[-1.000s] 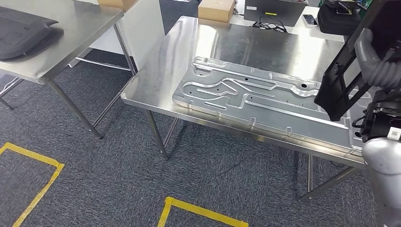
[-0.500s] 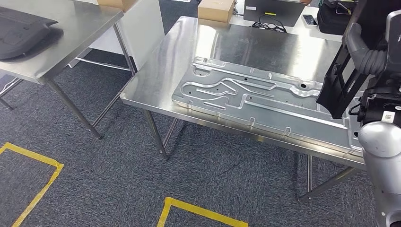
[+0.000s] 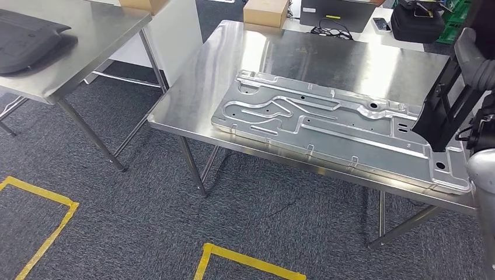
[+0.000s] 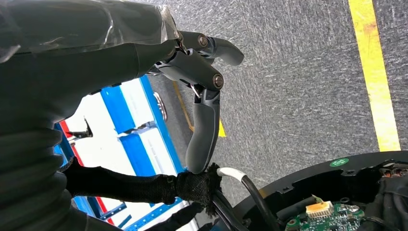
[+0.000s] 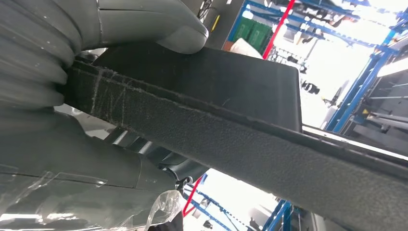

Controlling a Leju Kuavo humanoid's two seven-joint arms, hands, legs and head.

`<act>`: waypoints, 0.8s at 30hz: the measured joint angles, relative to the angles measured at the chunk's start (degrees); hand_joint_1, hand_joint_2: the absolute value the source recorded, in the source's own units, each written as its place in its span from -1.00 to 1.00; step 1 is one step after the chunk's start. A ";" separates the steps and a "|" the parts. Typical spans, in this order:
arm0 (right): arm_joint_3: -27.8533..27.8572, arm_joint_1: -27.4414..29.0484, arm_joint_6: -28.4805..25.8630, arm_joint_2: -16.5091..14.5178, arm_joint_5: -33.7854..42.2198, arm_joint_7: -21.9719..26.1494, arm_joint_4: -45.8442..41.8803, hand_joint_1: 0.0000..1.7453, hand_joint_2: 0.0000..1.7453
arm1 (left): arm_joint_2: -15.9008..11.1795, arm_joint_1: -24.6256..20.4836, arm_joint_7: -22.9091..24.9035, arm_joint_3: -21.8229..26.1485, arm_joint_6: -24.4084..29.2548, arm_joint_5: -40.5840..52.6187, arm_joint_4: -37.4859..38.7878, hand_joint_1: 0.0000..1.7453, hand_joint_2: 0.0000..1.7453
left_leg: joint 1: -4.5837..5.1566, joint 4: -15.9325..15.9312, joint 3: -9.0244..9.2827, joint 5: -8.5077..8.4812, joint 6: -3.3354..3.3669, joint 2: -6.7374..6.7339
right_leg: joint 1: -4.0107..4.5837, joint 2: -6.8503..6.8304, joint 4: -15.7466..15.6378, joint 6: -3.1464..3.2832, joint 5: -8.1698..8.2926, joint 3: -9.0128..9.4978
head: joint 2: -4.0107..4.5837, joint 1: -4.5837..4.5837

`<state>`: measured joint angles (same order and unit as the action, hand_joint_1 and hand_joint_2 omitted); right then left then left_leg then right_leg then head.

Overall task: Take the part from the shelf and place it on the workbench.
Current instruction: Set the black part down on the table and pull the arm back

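While the workbench point(image 3: 292, 52) bears a long stamped metal panel point(image 3: 327, 125), the black part point(image 3: 446, 108) hangs tilted over the bench's right end, above the panel's right corner; whether it touches the panel cannot be told. Right hand point(image 3: 478, 67) grips the part well below its upper end, its thumb point(image 5: 159, 24) pressed on one face. Left hand point(image 4: 192, 72) holds nothing, fingers point(image 4: 204, 130) apart, above the carpet point(image 4: 298, 72).
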<state>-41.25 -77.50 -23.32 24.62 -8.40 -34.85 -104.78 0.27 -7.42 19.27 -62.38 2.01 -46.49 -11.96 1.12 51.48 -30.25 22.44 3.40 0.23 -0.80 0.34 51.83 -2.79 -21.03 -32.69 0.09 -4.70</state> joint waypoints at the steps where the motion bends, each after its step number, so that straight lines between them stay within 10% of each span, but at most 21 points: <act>1: 0.08 -0.05 -0.15 0.34 0.10 -0.05 0.00 1.00 1.00 | -0.01 0.01 -0.07 0.00 0.01 0.00 0.00 -1.00 1.00 | 0.00 0.00 0.00 0.00 0.00 0.00 | 0.00 0.00 0.00 0.00 0.00 0.00 | 0.00 0.00; 24: 1.30 0.01 0.41 5.03 0.34 -0.37 -0.02 1.00 1.00 | -0.05 0.00 -0.83 -0.07 -0.38 0.48 0.00 -1.00 1.00 | 0.00 0.00 0.01 0.00 0.00 -0.01 | 0.00 0.01 0.00 0.00 0.00 0.00 | 0.00 0.00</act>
<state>-39.95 -77.50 -22.91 29.65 -8.05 -35.22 -104.80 0.22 -7.42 18.44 -62.45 1.62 -46.01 -11.96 1.12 51.48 -30.24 22.44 3.41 0.23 -0.80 0.34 51.84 -2.79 -21.03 -32.69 0.09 -4.70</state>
